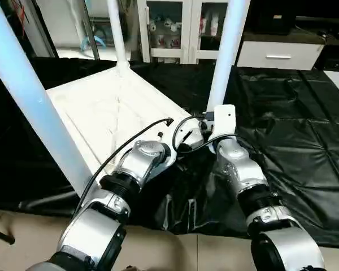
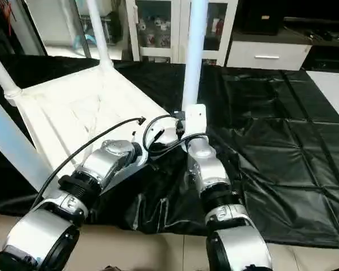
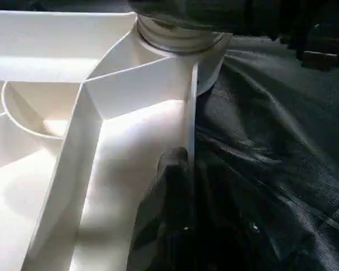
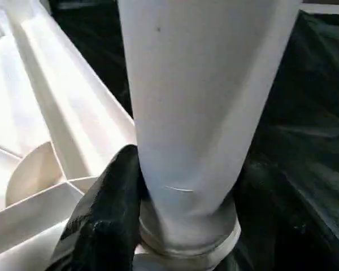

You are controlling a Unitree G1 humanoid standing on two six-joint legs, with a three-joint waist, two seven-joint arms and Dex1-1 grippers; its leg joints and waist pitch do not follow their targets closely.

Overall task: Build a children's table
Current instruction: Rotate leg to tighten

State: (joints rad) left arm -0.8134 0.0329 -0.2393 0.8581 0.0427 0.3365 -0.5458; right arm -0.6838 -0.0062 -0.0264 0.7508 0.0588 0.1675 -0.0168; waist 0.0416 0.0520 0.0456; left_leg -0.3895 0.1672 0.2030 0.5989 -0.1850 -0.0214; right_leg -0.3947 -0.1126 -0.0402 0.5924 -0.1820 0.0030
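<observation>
Tabletop (image 2: 73, 107) lies upside down on the black sheet (image 2: 271, 130), ribbed underside facing up, sitting toward ten o'clock from the robot's forearms. Legs stand upright in its corner sockets: one at the far corner (image 2: 97, 34), one at the left corner (image 2: 0, 73), a big one close to the camera at eight o'clock (image 1: 34, 107), and the near right leg (image 2: 193, 51) rising at twelve o'clock just above the wrists.

Right gripper (image 4: 175, 186) is right there at that near right leg, jaws about half open around the base of the tube; a black finger (image 4: 107, 209) presses against its side just above the socket collar.

Left gripper (image 3: 183, 186) is pinched shut, its dark fingertips at the tabletop's edge wall beside the same corner socket (image 3: 175, 39).

Behind it all, at twelve o'clock, a white cabinet (image 2: 181, 28) with glass doors.
</observation>
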